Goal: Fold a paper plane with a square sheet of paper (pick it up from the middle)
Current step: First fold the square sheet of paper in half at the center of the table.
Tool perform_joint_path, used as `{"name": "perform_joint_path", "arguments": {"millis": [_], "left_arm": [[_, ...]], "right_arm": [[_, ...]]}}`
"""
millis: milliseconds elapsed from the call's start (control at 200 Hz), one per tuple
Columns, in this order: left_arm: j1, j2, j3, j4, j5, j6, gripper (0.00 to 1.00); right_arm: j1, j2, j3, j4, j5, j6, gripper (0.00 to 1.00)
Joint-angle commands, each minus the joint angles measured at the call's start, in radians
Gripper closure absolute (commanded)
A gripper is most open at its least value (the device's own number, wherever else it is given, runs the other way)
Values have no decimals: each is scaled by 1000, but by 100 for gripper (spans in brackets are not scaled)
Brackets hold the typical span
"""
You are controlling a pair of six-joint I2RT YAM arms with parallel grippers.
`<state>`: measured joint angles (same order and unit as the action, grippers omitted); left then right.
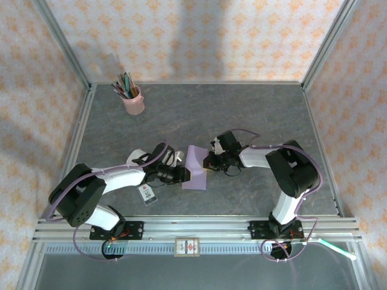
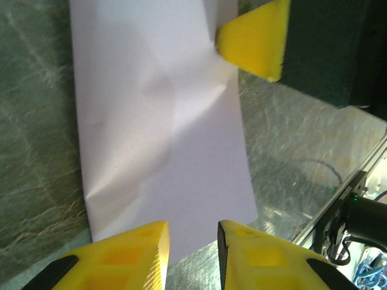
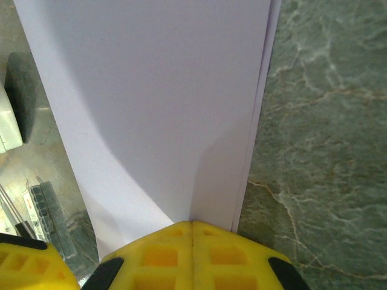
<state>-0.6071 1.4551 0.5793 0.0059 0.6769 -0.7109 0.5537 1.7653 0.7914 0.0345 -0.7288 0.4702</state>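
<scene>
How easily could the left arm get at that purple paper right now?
Probably easily. The left gripper sits right at one edge of the purple paper, fingers slightly apart, with nothing between them and the sheet. The right gripper is pinching the opposite edge, which should hold it steady.

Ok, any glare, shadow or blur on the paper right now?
Left wrist: the paper is washed out near the top, its creases showing as soft shadows; the left gripper looks soft-edged. Right wrist: a curved shadow falls across the paper above the shut right gripper. Top view: even light, no glare.
</scene>
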Motion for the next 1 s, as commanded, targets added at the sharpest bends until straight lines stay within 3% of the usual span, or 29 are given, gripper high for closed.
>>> {"name": "perform_joint_path", "arguments": {"millis": [0,250,476,821,991], "left_arm": [[-6,19,-49,3,12,-14,70],[2,29,-52,-45,-4,26,70],[47,-29,45,-29,-10,28,68],[88,259,327,-52,-59,111,70],[118,346,381,-62,-62,157,70]], "right_arm": [[2,101,-37,-129,236,-26,99],[2,107,-32,-131,238,-29,99],[2,103,-37,-130,237,-30,99],[2,94,-32,-133,238,-30,99],[2,88,-40,-136,245,-33,99]]}}
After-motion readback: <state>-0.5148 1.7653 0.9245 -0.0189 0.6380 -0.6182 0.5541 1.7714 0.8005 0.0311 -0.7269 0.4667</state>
